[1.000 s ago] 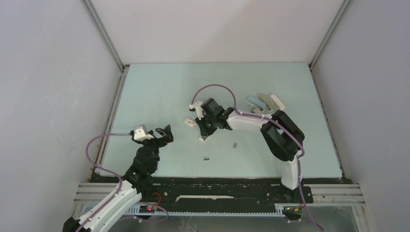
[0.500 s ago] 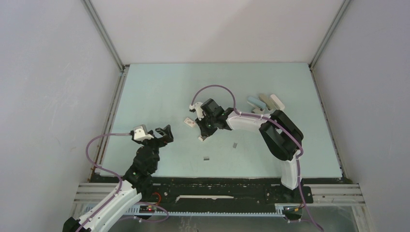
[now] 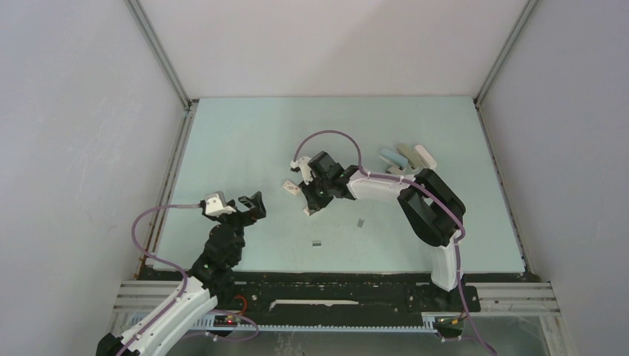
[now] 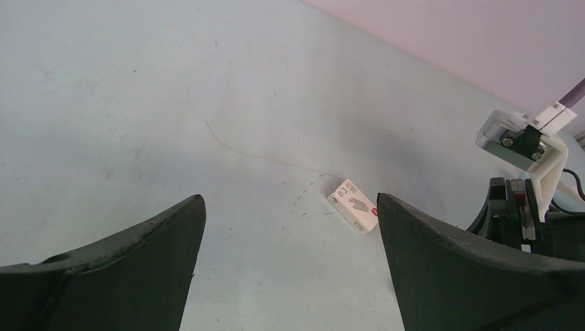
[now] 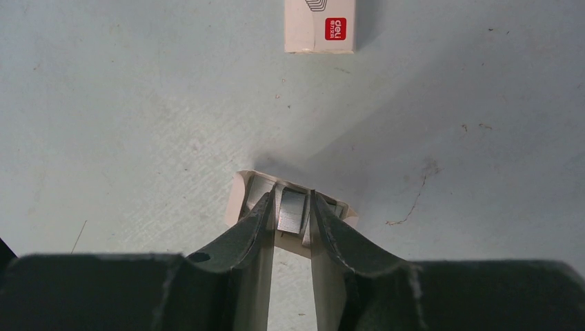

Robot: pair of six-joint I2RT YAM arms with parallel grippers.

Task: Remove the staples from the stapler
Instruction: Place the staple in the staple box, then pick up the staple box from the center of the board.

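- Right claw [image 3: 313,202] has let go of one grey staple block [image 5: 292,210], left of the stapler [image 3: 404,156].
- Two staple strips [image 3: 360,222] are lying on the tabletop [image 3: 237,141], also left of it.
- Left claw [image 3: 251,202] is gaping wide.

pale green table [image 3: 245,141], white walls [image 3: 74,111], aluminium corner rails [image 3: 159,53]

**Pale green table with a few small things spread over its middle and right**

The table [image 3: 245,133] carries the light-blue stapler [image 3: 404,156], fanned open at 2 o'clock. A small white box [image 3: 291,187] with a red mark lies at 9 o'clock, close to centre. Near it, at 7 o'clock, is a white tray [image 3: 309,211] with a grey metal piece [image 5: 292,210] inside. Two short strips of staples [image 3: 360,222] lie apart, one at 5 o'clock, the other strip [image 3: 316,242] near 6.
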